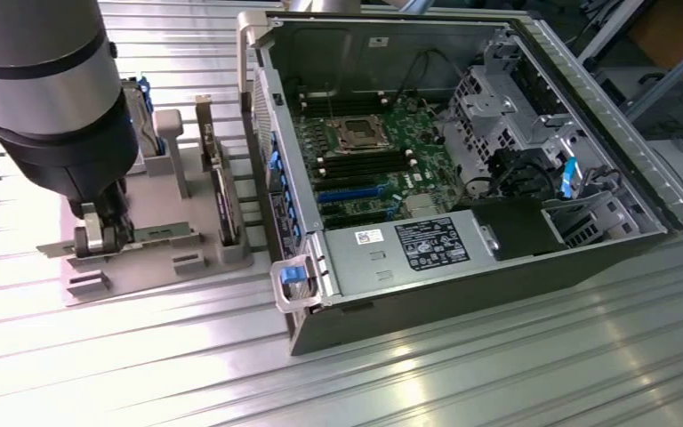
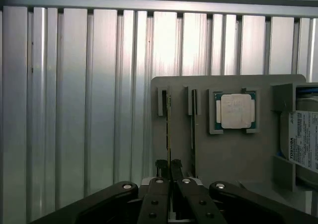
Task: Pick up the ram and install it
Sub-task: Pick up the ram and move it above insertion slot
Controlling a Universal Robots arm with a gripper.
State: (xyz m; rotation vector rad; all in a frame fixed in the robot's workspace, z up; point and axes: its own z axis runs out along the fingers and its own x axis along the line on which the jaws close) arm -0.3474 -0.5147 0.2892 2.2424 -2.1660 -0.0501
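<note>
The ram is a thin green stick held on edge above its slot in the grey holder tray. My gripper is shut on its middle, with a dark finger pressed to each side. A second ram stands in the neighbouring slot, untouched. In the exterior view my gripper is low over the front of the tray, at the exterior view's left, and the ram reaches out from it. The open computer case lies to the exterior view's right, its motherboard facing up.
A square silver CPU sits in a tray pocket beside the rams, with a hard drive beyond it. A dark expansion card stands in the tray, at the edge nearest the case. The ribbed metal table spreads all around.
</note>
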